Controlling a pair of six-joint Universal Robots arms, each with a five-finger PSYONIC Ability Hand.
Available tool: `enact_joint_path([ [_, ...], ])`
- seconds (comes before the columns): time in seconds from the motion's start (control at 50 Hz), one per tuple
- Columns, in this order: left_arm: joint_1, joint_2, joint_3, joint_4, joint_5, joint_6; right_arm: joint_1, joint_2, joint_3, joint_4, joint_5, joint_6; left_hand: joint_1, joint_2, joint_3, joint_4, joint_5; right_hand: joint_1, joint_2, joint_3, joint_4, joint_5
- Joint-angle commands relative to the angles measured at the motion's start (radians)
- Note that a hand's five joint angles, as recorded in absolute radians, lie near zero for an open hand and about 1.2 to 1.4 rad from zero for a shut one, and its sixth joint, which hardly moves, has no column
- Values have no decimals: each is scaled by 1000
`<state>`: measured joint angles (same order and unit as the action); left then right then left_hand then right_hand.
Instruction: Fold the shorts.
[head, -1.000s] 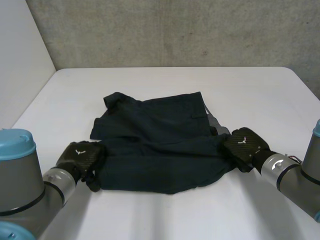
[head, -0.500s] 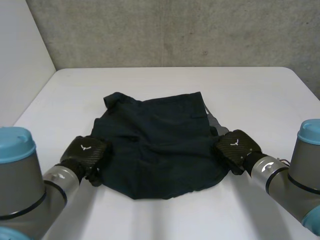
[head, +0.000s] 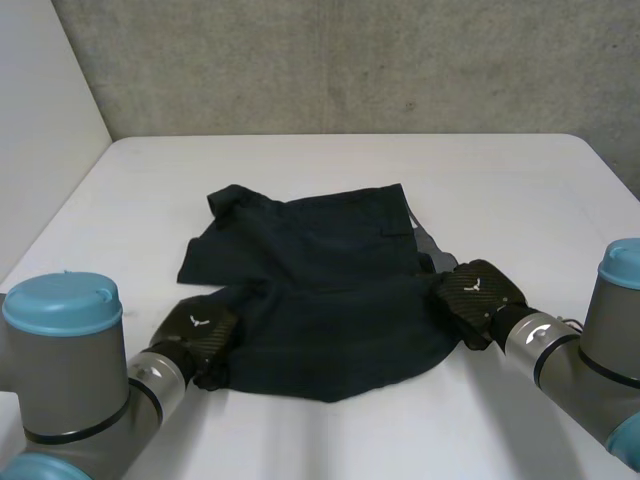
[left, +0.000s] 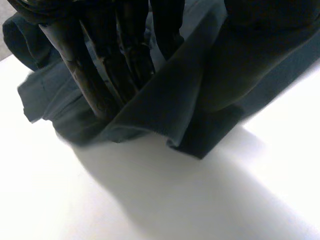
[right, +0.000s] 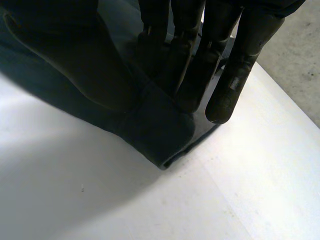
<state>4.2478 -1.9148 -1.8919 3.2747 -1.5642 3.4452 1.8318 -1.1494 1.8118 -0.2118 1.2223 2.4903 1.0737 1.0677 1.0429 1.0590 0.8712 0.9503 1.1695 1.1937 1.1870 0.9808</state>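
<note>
Dark navy shorts (head: 320, 250) lie spread on the white table (head: 330, 440), with the near part rumpled and folded over. My left hand (head: 197, 330) is at the near left corner. In its wrist view its fingers (left: 115, 60) pinch a raised fold of the shorts (left: 195, 115) against the thumb. My right hand (head: 472, 295) is at the right edge, near the near right corner. There its straight fingers (right: 225, 75) pinch the hem of the shorts (right: 155, 125) against the thumb.
A grey strip of lining (head: 430, 245) peeks out at the shorts' right side. A concrete wall (head: 350, 60) stands behind the table's far edge and a white wall (head: 40, 120) runs along the left. Bare table surrounds the shorts.
My left hand has slid inward and toward the near edge and closed on the corner. The right hand has shifted slightly left. The near part of the shorts has bunched up.
</note>
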Motion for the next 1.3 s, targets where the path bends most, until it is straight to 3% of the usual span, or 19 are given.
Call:
enact_joint_path([
  [0.02,0,141,17,-3,-85,-9,-2,-58,-3,14,39,-2,323,329,353,337,351,446,227,203,209,241],
  [0.12,0,258,33,-53,-73,-18,9,-128,-20,121,52,-2,323,329,353,337,351,446,227,203,209,241],
  [0.24,20,281,103,-171,-40,-37,27,-151,-107,288,42,16,323,329,353,337,351,446,227,203,209,241],
  [0.32,63,159,187,-179,-37,-37,75,-130,-183,301,39,74,323,329,353,337,351,446,227,203,209,241],
  [0.48,116,-202,463,-190,-45,-26,152,81,-370,269,84,206,300,306,330,314,328,446,227,203,209,241],
  [0.54,115,-280,546,-193,-46,-24,175,134,-414,267,129,257,130,136,161,145,158,446,227,203,209,241],
  [0.62,113,-358,663,-225,-82,-24,213,221,-506,265,262,343,-582,-576,-551,-567,-554,446,227,203,209,241],
  [0.68,101,-349,668,-262,-137,-24,221,260,-549,252,325,377,-871,-866,-841,-857,-844,446,227,203,209,241],
  [0.76,58,-215,556,-268,-166,-26,238,296,-592,218,352,398,-872,-866,-841,-857,-844,446,227,203,209,241],
  [0.88,21,-20,291,-149,-112,-26,239,319,-624,212,359,438,-781,-775,-750,-766,-753,446,227,203,209,241],
  [1.0,3,101,82,-21,-100,-26,239,339,-647,215,376,449,-514,-508,-484,-500,-486,446,227,203,209,241],
  [1.14,0,89,30,16,-102,-20,239,341,-643,216,372,450,-493,-487,-462,-478,-465,446,227,203,209,241],
  [1.3,37,-30,97,43,-102,-15,239,330,-618,221,367,446,-496,-490,-465,-481,-468,446,227,203,209,241],
])
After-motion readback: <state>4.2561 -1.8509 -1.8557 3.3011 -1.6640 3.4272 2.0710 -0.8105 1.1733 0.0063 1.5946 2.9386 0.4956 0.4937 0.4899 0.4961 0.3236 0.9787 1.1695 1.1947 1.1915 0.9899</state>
